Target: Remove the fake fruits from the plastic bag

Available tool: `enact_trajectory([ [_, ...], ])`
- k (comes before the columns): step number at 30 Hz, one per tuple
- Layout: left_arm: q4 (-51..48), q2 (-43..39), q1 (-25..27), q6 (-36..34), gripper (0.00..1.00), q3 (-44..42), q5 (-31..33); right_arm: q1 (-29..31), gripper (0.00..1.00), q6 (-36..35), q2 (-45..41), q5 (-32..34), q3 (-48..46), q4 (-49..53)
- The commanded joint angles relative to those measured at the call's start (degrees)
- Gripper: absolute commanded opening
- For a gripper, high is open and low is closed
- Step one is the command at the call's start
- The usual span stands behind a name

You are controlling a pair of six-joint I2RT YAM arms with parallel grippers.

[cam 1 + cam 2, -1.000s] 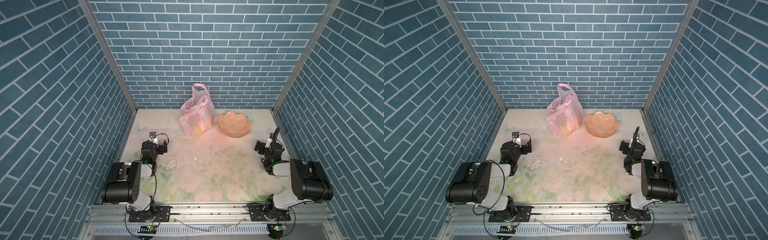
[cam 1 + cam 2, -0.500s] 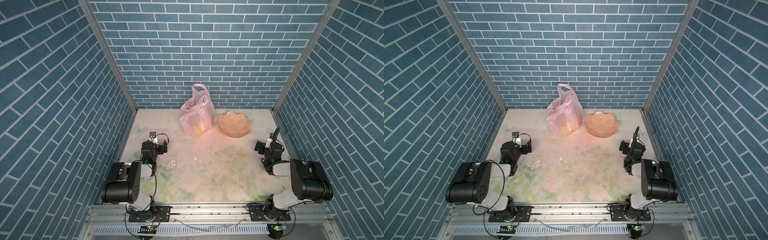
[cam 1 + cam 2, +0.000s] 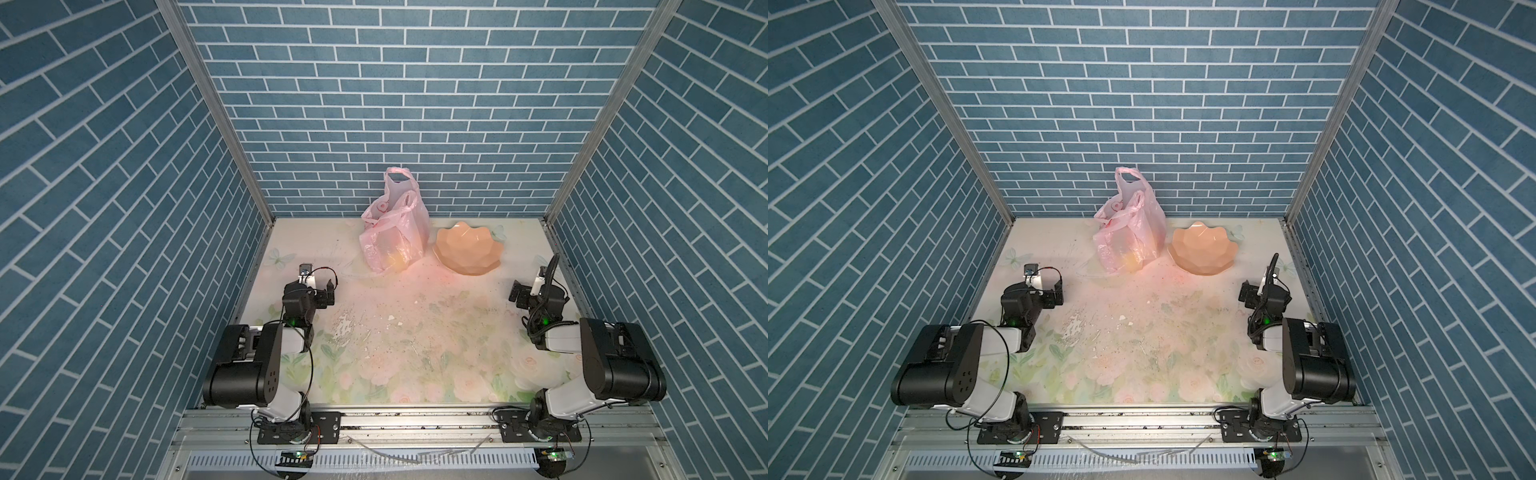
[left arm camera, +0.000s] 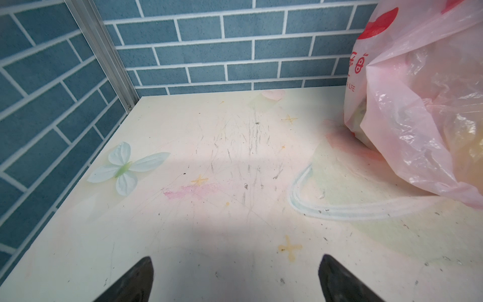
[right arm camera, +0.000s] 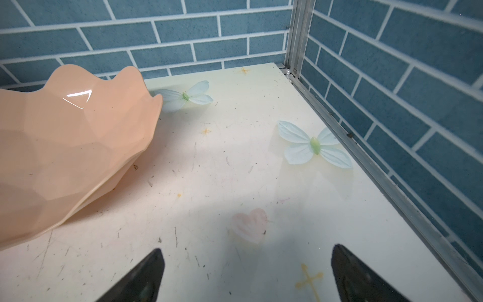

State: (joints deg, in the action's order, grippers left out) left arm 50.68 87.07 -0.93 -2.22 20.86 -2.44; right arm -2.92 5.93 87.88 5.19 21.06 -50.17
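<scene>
I see a peach scalloped bowl (image 3: 467, 249) standing on the floral table (image 3: 415, 365), at about one o'clock from the table's middle in both top views. Its glossy, faceted wall catches a highlight. A pale-blue butterfly print (image 3: 276, 257) lies at ten o'clock near the side wall. A second butterfly print (image 5: 315, 146) sits out toward two o'clock, close to the metal edge. White flakes (image 3: 390, 318) and a scuffed patch (image 3: 343, 328) mark the middle. Blue brick walls (image 3: 395, 104) close three sides, and a metal rail (image 3: 415, 422) runs along six o'clock.

Floral table (image 3: 415, 332): plastic bag (image 3: 395, 237), bowl (image 3: 467, 253)
</scene>
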Motion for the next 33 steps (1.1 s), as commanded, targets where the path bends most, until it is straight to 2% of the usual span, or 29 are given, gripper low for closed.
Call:
enact_trajectory([
  [1,-0.5,-0.2,0.1,-1.0,1.00,0.5,-0.6,0.2,0.99,-1.1,0.2,0.4,0.4,-1.1],
  [4,-6.5,-3.6,0.1,-1.0,0.99,2.3,-0.9,0.2,0.99,-0.8,-1.4,0.7,1.8,2.0],
  [9,-20.2,-11.7,0.1,-0.1,0.99,6.8,0.1,-0.1,0.99,2.5,-7.9,1.6,15.1,31.3],
  [12,-29.4,-16.9,0.1,7.7,0.99,9.9,6.5,-0.1,0.99,11.2,-8.4,1.7,20.6,41.4],
  [16,-47.8,-21.5,-0.3,28.1,0.99,15.2,24.2,-0.7,0.99,22.5,-10.1,0.3,21.6,46.2],
  [18,-49.9,-22.9,-2.0,28.6,0.99,15.9,17.7,-1.2,0.99,25.7,-10.0,-2.6,22.4,49.6],
  [23,-55.3,-23.7,-2.0,29.5,0.99,21.3,1.3,-0.7,0.99,29.2,-7.5,-13.1,26.0,54.7],
  [26,-62.3,-22.7,-2.0,29.0,0.99,27.3,-6.5,2.1,0.99,29.5,-7.8,-13.1,26.4,55.1],
  [29,-68.9,-23.1,-1.5,27.4,0.99,32.5,-11.0,4.7,0.99,29.7,-7.5,-11.3,28.2,56.9],
  [33,-75.9,-24.2,0.2,24.2,0.99,38.5,-13.1,6.2,0.98,30.5,-4.0,-11.9,33.8,61.7],
])
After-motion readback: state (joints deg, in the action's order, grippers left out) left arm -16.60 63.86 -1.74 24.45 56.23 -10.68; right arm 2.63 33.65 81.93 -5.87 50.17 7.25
